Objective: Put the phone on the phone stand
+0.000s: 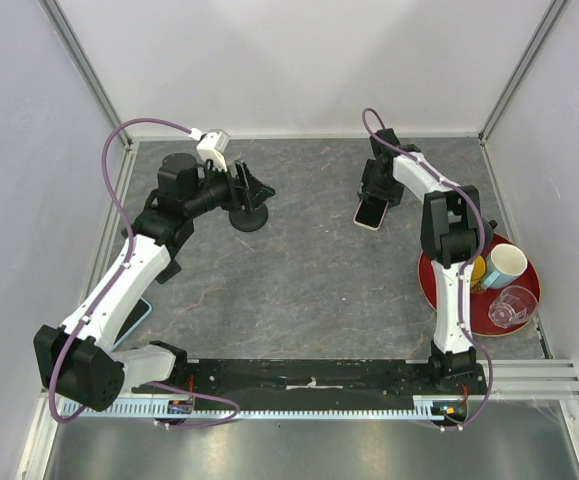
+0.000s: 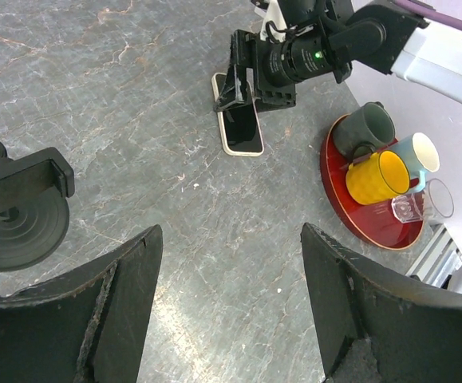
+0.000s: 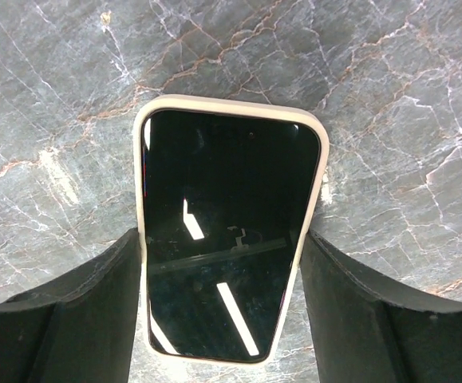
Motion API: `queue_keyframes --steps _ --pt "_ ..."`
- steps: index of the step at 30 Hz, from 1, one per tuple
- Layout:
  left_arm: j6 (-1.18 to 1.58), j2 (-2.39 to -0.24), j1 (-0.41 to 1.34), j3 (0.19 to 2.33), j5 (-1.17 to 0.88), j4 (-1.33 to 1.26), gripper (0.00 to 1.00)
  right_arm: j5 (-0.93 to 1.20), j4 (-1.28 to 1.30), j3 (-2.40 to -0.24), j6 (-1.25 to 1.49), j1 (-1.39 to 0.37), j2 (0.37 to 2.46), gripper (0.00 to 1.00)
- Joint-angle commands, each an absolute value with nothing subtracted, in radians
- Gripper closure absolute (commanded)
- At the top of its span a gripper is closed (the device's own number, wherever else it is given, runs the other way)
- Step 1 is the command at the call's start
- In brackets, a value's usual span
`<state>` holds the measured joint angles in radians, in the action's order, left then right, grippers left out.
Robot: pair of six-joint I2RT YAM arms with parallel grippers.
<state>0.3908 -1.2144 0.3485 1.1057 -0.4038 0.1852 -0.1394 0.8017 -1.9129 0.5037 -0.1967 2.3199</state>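
Observation:
The phone [image 1: 370, 213], dark screen in a cream case, lies flat on the grey marble table, far right of centre. It also shows in the left wrist view [image 2: 241, 128] and fills the right wrist view [image 3: 227, 231]. My right gripper [image 1: 374, 196] [image 3: 221, 239] straddles it, both fingers pressed against its long edges. The black phone stand [image 1: 249, 205], with a round base and clamp head, stands at far left of centre and shows in the left wrist view [image 2: 15, 215]. My left gripper [image 1: 256, 186] [image 2: 231, 231] is open and empty raised above the stand.
A red tray [image 1: 529, 300] [image 2: 330, 183] at the right holds a grey mug [image 2: 362, 128], a yellow cup [image 2: 378, 175], a blue cup [image 1: 504, 265] and a clear glass [image 1: 511, 305]. A flat light-blue object [image 1: 141, 316] lies under the left arm. White walls enclose the table.

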Motion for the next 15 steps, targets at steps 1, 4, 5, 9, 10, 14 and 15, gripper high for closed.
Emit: queue_keyframes --steps 1,4,5,9,10,14,15 --pt "0.371 -1.198 0.341 1.123 -0.431 0.16 0.23 -0.091 0.729 -1.734 0.539 -0.213 2.317 0.98" --pt "0.364 -1.198 0.342 1.124 -0.437 0.161 0.23 -0.084 0.565 -1.603 0.517 -0.238 2.202 1.0" --pt "0.364 -1.203 0.341 1.124 -0.44 0.163 0.23 -0.086 0.524 -1.567 0.514 -0.244 2.168 1.0" --pt "0.36 -1.239 0.341 1.138 -0.512 0.158 0.23 -0.057 0.271 -1.329 0.503 -0.262 1.947 1.0" --pt "0.362 -1.25 0.341 1.149 -0.559 0.155 0.23 -0.051 0.231 -1.29 0.503 -0.267 1.91 1.0" --pt "0.423 -1.301 0.342 1.164 -0.734 0.101 0.3 -0.008 0.034 -1.138 0.521 -0.279 1.747 1.0" --pt "0.439 -1.304 0.342 1.163 -0.767 0.082 0.3 -0.003 0.011 -1.097 0.526 -0.294 1.693 1.0"
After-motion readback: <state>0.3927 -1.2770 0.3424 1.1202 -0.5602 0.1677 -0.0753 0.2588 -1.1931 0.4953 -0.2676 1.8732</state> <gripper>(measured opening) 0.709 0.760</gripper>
